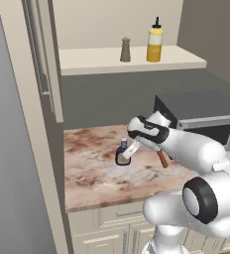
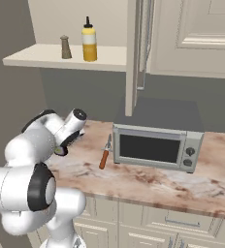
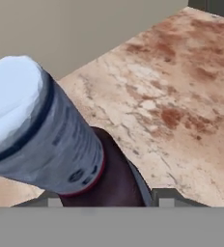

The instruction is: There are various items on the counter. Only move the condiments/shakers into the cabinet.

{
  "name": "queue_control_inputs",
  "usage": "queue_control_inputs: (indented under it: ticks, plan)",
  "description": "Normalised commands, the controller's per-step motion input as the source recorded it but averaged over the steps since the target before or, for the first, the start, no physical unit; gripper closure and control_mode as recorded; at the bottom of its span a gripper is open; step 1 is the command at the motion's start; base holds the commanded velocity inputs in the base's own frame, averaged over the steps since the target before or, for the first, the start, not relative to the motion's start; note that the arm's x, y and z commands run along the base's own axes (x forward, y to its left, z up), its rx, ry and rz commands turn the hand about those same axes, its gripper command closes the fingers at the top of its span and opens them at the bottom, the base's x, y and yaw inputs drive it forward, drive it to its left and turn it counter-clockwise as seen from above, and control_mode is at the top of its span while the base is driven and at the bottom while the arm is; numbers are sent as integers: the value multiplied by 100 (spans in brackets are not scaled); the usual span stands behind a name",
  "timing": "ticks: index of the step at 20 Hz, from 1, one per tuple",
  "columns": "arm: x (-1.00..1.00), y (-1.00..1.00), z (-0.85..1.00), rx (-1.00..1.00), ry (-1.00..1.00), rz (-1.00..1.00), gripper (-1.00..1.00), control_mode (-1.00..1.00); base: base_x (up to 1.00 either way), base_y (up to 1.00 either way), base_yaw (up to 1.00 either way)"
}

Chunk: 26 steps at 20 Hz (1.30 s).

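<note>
Fingers (image 1: pixel 128 153) of the arm sit low on the dark bottle (image 1: pixel 122 155), and from the hand view they appear clamped on its dark lower body, with the blue cap and label close to the lens. That bottle stands on the surface (image 1: pixel 92 173) toward its left edge, near the cabinet side panel (image 1: pixel 43 124), and whether its base has left the stone I cannot tell. Already up on the cabinet shelf (image 1: pixel 186 62) are the pepper shaker (image 1: pixel 125 49) and the yellow squeeze bottle (image 1: pixel 154 44), standing near each other towards the shelf's middle.

Judging by the hold, the main risk is tilt: gripped low, a tall bottle could pivot between the fingers during a lift and slip out. A second hazard is the shelf's front edge, which the bottle or wrist could strike on the way up. Placing it too close to the two containers could knock them over. Beside the toaster oven (image 2: pixel 155 147) lies a metal-bladed utensil with an orange-brown handle (image 2: pixel 104 156), which should stay put.
</note>
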Motion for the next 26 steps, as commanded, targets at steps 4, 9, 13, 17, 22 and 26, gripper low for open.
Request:
queue_control_inputs:
  ticks: [4, 9, 13, 17, 22, 26]
  plan:
    - [-97, 0, 100, 3, -27, -1, 100, -100, 0, 0, 0]
    - [-84, 0, 100, 4, -23, -9, 100, -100, 0, 0, 0]
    - [-77, 0, 100, 4, -19, -13, 100, -100, 0, 0, 0]
    - [-83, 0, 100, 8, -11, -14, 100, -100, 0, 0, 0]
    - [-81, 0, 100, 11, -1, -16, 100, -100, 0, 0, 0]
    - [-85, 1, 100, 12, 0, -16, 100, -100, 0, 0, 0]
